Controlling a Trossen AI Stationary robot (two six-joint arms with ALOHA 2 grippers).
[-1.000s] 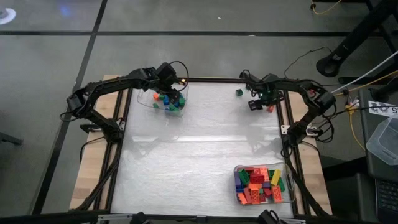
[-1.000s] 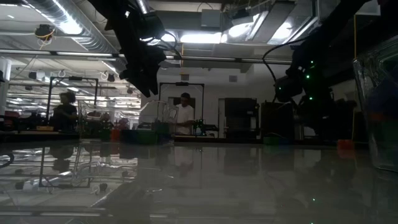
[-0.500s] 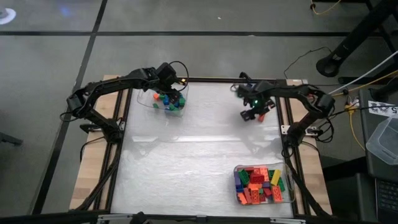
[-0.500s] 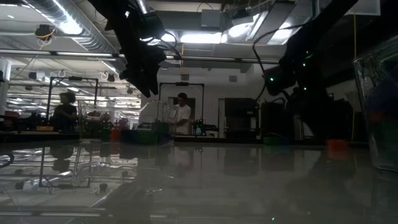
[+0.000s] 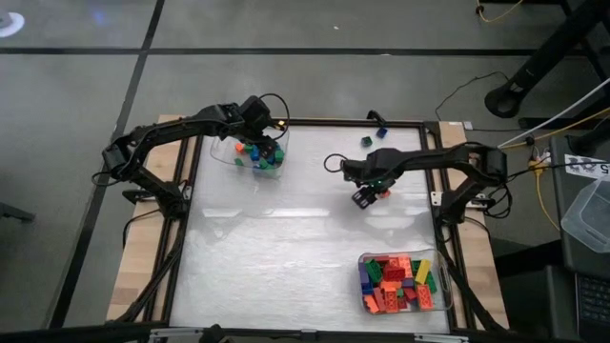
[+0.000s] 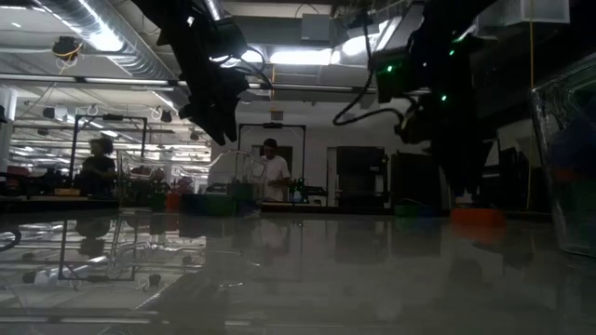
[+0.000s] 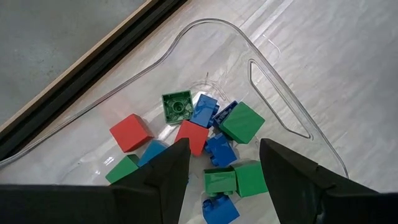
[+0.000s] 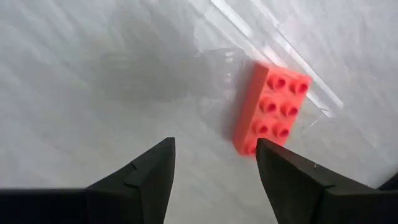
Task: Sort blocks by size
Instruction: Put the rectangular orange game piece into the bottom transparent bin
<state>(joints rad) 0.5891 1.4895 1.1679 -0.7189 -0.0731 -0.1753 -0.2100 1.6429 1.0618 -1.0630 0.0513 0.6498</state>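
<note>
Sorted: you have short blocks [image 5: 255, 155] in the far-left tray [image 5: 229, 157]; long ones fill the near-right tray [image 5: 448, 300]
Left: orange block [image 8: 272, 108] mid-table; two loose at the far edge
Grippers: left gripper [image 7: 221, 163] and right gripper [image 8: 214, 163] both spread, empty

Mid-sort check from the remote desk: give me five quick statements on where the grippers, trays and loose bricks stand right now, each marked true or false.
1. The left gripper hovers open over the tray of small cube blocks. True.
2. The right gripper is clamped on an orange brick. False: its fingers are open, and the long orange brick lies on the table ahead of them.
3. The tray near the right front corner holds mostly longer bricks. True.
4. No bricks lie loose on the table. False: a green brick and a blue brick sit near the far edge.
5. The left tray holds only red blocks. False: green, blue and red.
</note>
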